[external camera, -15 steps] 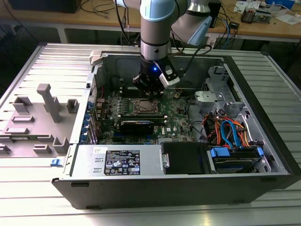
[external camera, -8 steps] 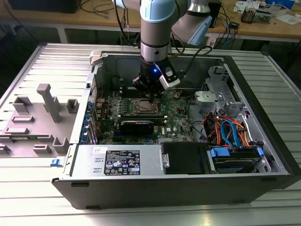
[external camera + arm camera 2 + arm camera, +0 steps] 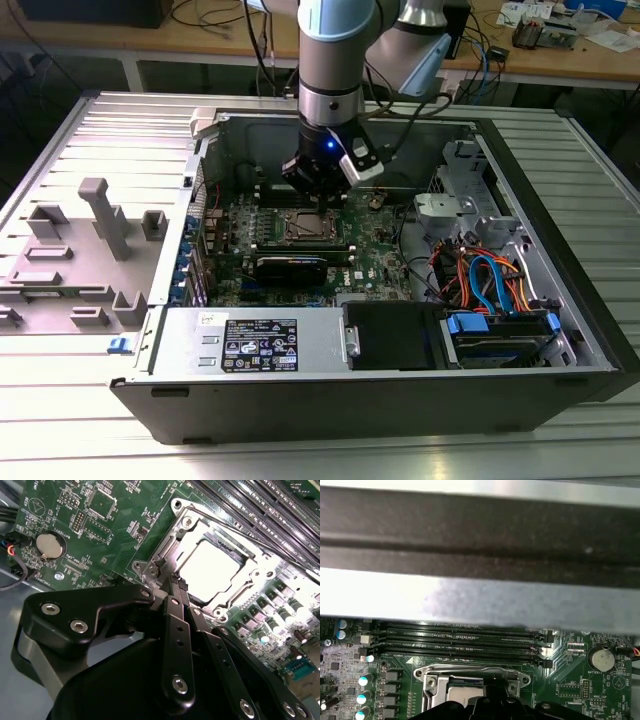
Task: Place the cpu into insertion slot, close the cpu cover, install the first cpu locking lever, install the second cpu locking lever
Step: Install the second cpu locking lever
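- The black two-fingered gripper (image 3: 181,587) hangs with its fingers pressed together, tips just above the socket's edge and gripping nothing.
- Beyond them, the pale silver square cpu (image 3: 209,566) already sits in the silvery-rimmed insertion slot (image 3: 260,555), framed by the thin silvery metal cpu cover (image 3: 192,525).
- My reading: a locking-lever step is in hand, calling for a steady downward push.
- Farther off run long black memory slots (image 3: 462,640).
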`<state>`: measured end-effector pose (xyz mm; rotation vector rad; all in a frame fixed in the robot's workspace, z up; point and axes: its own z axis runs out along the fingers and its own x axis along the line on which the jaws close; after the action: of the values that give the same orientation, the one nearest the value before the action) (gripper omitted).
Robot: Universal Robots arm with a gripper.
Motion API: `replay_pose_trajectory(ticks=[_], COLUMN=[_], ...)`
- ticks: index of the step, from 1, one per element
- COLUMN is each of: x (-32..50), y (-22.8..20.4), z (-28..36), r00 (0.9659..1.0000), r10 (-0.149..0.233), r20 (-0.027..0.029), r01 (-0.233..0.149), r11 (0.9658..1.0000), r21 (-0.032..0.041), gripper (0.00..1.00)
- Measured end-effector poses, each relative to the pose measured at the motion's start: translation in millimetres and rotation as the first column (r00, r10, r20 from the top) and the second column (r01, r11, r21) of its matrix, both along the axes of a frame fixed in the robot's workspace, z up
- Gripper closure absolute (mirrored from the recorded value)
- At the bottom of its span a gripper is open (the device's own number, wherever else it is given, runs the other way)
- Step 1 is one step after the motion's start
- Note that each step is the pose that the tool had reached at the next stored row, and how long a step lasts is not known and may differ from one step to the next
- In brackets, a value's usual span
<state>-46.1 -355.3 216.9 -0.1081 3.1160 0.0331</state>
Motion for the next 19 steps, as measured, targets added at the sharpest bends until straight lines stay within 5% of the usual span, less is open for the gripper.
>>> replay_pose_trajectory(ticks=[7,16,19], x=[0.1,0.2,0.1], y=[-3.2,-22.3,-23.0], z=[6.0,6.0,6.2], r00=[1.0000,1.0000,1.0000], r10=[0.000,0.000,0.000], r20=[0.0000,0.0000,0.0000], r01=[0.000,0.000,0.000], r11=[1.0000,1.0000,1.0000], r21=[0.0000,-0.0001,-0.0001], gripper=[0.89,0.89,0.89])
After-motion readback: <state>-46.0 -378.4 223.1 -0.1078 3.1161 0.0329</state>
